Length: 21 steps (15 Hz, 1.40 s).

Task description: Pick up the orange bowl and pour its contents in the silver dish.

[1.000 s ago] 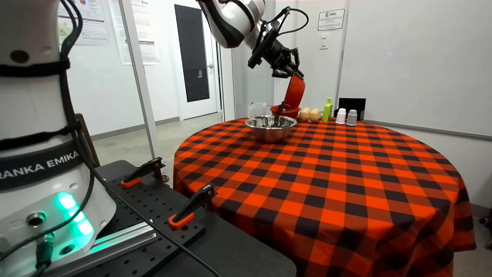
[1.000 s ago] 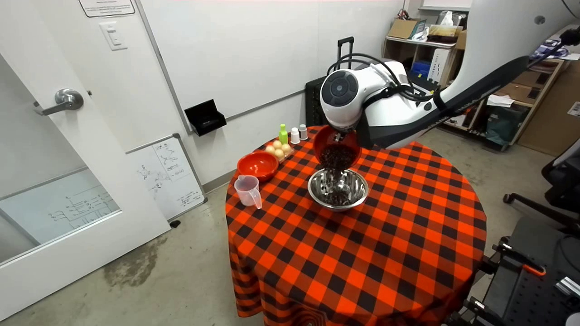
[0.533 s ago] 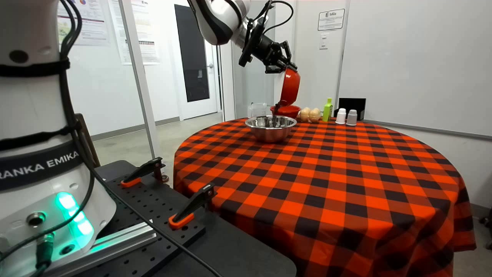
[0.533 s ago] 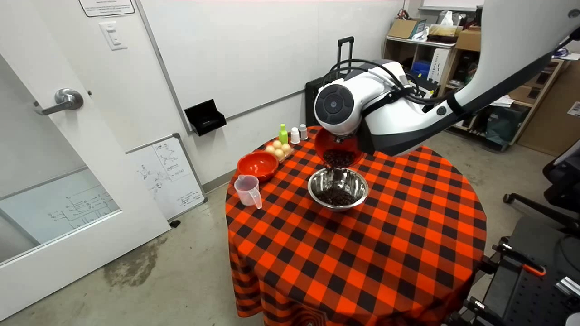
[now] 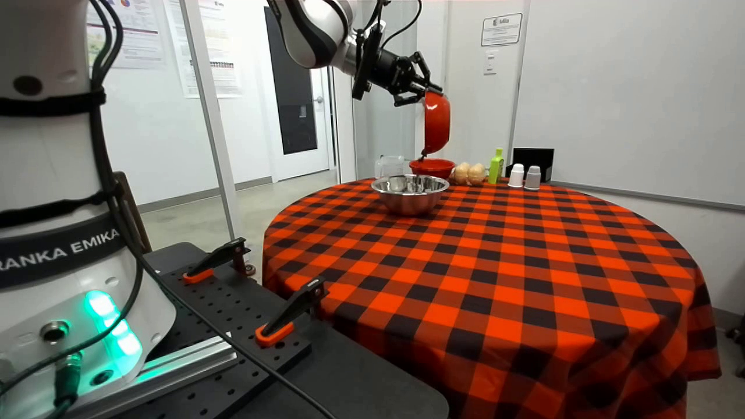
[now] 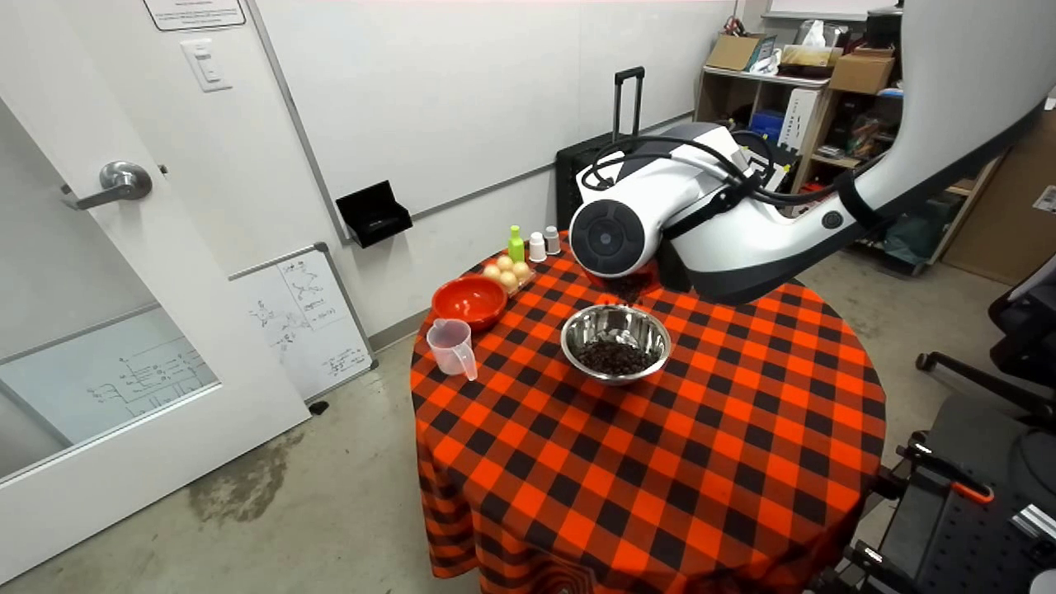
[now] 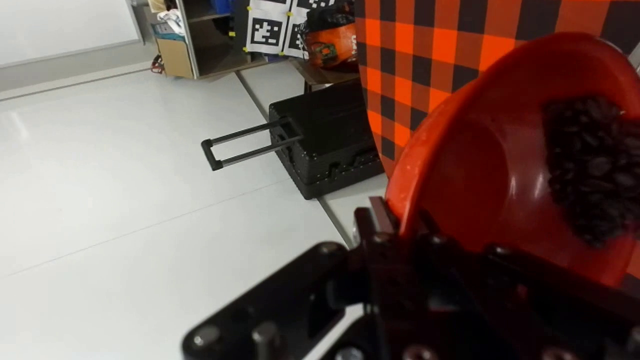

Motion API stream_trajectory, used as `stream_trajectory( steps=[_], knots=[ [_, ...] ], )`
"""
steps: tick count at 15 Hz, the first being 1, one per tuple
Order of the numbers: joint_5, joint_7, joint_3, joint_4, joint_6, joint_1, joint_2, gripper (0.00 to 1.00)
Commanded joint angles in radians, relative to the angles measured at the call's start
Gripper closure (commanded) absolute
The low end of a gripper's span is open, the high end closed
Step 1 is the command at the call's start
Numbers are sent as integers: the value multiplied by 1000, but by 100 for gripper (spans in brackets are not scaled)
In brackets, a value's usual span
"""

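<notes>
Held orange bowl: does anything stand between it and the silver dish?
Nothing visible does: the gripper holds the orange bowl tilted above the silver dish, with only dark bean-like pieces spilling out. The second red-orange bowl stands off to one side.

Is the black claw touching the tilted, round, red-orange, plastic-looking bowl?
Touching. In the wrist view, the claw pinches the bowl by its rim.

The table (image 6: 660, 462) carries the silver dish (image 5: 410, 203), red bowl (image 6: 469, 305), jug (image 6: 450, 351) and green bottle (image 6: 516, 247).
</notes>
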Motion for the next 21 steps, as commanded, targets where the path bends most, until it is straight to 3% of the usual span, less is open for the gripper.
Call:
stream_trajectory(
  steps=[1, 5, 13, 21],
  knots=[
    [-98, 71, 42, -42, -90, -5, -41, 98],
    [-143, 111, 79, -53, -175, -6, -53, 98],
    [-114, 101, 115, -60, -228, -20, -71, 98],
    [315, -162, 64, 9, 132, -201, -23, 98]
  ],
)
